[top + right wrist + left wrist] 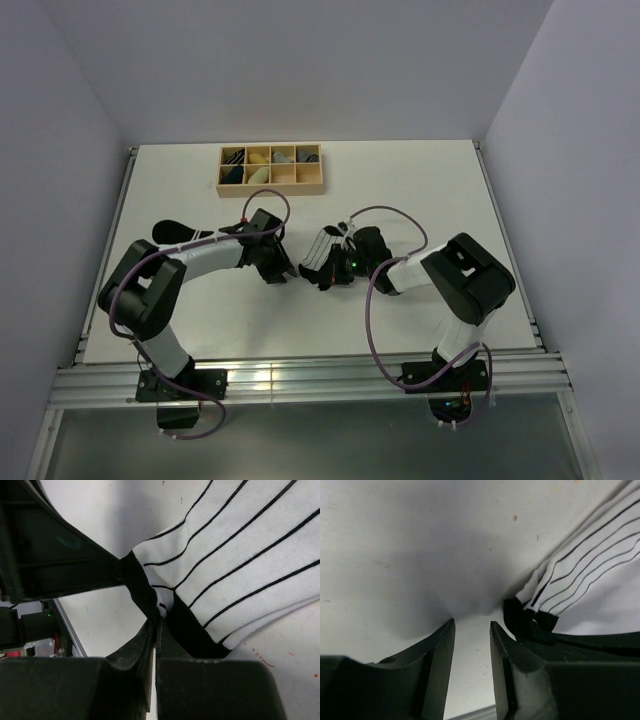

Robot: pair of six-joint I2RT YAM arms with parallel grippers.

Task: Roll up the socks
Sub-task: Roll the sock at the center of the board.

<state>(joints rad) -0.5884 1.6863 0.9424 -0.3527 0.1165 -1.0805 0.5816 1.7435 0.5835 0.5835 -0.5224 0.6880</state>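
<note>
You had the striped sock (240, 555) mid-counter, between the two wrists, well away from every edge. It was white with thin black lines running along it and a black band at its end. That end was bunched and folded over, while the rest lay fairly flat on the counter (400, 190).

Your right gripper (157, 625) had its fingers pressed together on that black end, with dark fabric running down into the seam between them. Your left gripper (471, 625) sat low over the counter, fingers a narrow gap apart with only bare surface between them. The sock's black end lay just beside the right-hand finger, and I couldn't tell whether it touched.

The black sock (168, 232) lay flat by the left arm (200, 255), near the left edge. Its bands were too small to make out.

The wooden box (270, 187) sat at the back, left of centre, with rolls in some compartments. White counter showed between it and the grippers, and more to its right. The right arm (450, 275) folded in toward the middle, its elbow toward the right edge
</note>
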